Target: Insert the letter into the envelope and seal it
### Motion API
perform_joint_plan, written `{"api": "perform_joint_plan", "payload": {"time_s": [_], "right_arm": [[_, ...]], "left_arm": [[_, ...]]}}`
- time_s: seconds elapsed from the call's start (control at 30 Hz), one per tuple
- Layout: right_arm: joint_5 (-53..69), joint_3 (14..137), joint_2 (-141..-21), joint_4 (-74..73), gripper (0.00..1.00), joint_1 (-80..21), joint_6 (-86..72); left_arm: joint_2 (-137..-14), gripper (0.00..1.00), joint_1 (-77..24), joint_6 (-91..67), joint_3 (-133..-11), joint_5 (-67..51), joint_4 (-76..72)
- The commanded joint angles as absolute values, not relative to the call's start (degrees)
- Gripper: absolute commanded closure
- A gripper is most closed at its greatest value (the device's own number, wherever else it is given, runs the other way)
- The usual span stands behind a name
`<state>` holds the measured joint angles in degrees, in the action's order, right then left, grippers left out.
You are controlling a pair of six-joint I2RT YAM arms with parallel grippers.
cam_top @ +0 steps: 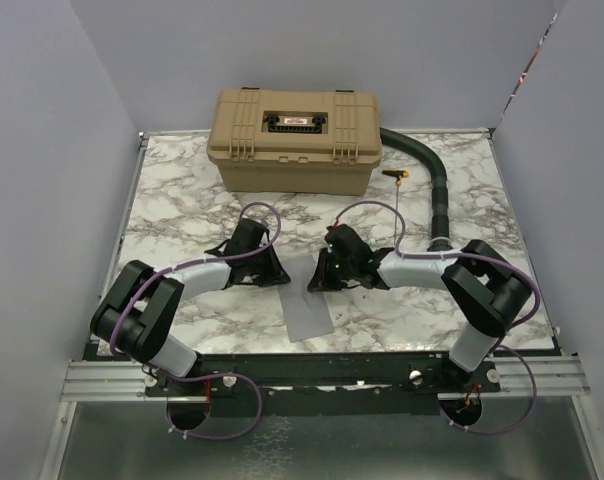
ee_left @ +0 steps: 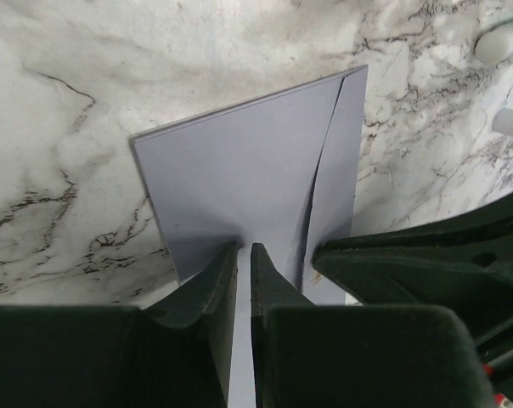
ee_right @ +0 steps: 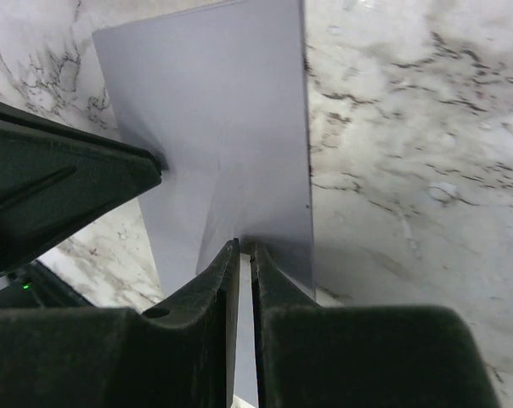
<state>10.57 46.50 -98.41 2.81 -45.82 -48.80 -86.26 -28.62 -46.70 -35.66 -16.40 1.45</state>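
I am touching the flat grey-lavender paper envelope (cam_top: 308, 308) with both pincers: my left pincer (ee_left: 245, 252) is resting shut on its face, in from one edge, my right pincer (ee_right: 245, 248) is resting shut on its face, in from another. The envelope is spanning the gap between them over the near half of the white marbled surface (cam_top: 182, 205), well apart from the closed tan plastic case (cam_top: 297, 140).

Matte black fingers (ee_left: 218, 285) taper on the left claw (ee_left: 244, 248) and right claw (ee_right: 245, 246). Behind each: pale grey-wrapped links (cam_top: 207, 272), bulky black joints (cam_top: 137, 320), looping purple cables (cam_top: 257, 212).
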Motion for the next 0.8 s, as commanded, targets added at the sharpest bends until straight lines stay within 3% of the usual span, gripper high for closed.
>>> {"api": "perform_joint_plan", "payload": {"time_s": [0.0,0.33,0.57,0.77], "right_arm": [[-3.4,49.6,-102.3,-9.8,0.85,-50.1,-43.1],[-21.7,55.2,-108.6,-17.9,0.77,-59.6,-33.6],[-21.6,51.9,-107.3,-15.1,0.73,-61.6,-31.7],[-20.3,48.7,-102.2,-11.7,0.72,-61.6,-31.4]], "left_arm": [[-85.4,0.87,-28.7,-44.4,-39.7,-18.1,4.2],[-89.4,0.85,-28.8,-47.7,-42.9,-24.3,-3.8],[-96.1,0.85,-28.7,-48.2,-43.8,-21.6,-4.1],[-99.5,0.93,-28.7,-49.0,-42.4,-17.3,-1.8]]}}
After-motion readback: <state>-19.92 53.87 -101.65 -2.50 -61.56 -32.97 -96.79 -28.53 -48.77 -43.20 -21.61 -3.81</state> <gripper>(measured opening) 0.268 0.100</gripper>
